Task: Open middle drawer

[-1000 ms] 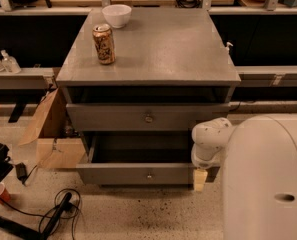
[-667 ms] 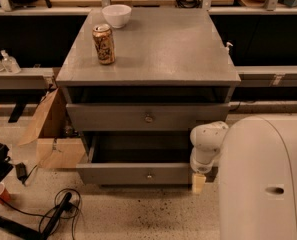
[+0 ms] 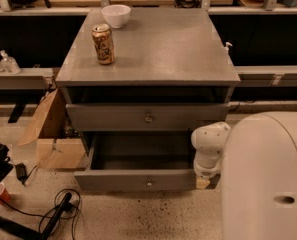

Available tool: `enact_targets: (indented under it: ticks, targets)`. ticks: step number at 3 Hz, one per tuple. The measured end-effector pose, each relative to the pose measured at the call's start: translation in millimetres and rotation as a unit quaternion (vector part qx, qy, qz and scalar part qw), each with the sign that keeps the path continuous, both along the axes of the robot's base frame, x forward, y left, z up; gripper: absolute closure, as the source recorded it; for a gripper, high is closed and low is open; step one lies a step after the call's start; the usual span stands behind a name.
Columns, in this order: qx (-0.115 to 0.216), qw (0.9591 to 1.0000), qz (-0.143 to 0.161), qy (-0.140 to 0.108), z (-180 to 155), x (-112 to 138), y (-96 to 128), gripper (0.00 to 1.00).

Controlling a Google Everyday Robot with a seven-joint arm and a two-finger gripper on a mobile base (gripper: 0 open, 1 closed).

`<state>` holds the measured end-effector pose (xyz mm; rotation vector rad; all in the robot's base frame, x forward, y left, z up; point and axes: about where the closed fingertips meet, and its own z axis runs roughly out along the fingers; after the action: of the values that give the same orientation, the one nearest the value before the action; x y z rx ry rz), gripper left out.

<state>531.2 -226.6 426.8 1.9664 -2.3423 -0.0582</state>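
Note:
The middle drawer point(image 3: 149, 182) is the grey drawer with a small round knob at the centre of its front. It stands pulled well out of the grey cabinet point(image 3: 153, 49), and its plain grey box interior point(image 3: 143, 151) shows. My gripper point(image 3: 203, 182) hangs below the white wrist point(image 3: 210, 141), against the right end of the drawer's front. Another grey drawer point(image 3: 148, 117) with a bigger knob sits partly open above it. A dark gap lies under the cabinet top.
A drink can point(image 3: 103, 44) and a white bowl point(image 3: 116, 15) stand on the cabinet top. An open cardboard box point(image 3: 50, 134) sits to the cabinet's left. Black cables point(image 3: 58, 216) lie on the floor at front left. My white body point(image 3: 268, 184) fills the lower right.
The middle drawer has slid a little further out towards the camera. The wrist and gripper have moved out with its right end.

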Motion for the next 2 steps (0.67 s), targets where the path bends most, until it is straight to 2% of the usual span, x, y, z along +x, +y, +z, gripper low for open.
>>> enact_targets:
  ticks: [1, 2]
  targets:
    - [0.000, 1.0000, 0.000, 0.000, 4.9, 0.0, 0.0, 0.87]
    - [0.000, 1.0000, 0.000, 0.000, 5.1, 0.0, 0.0, 1.00]
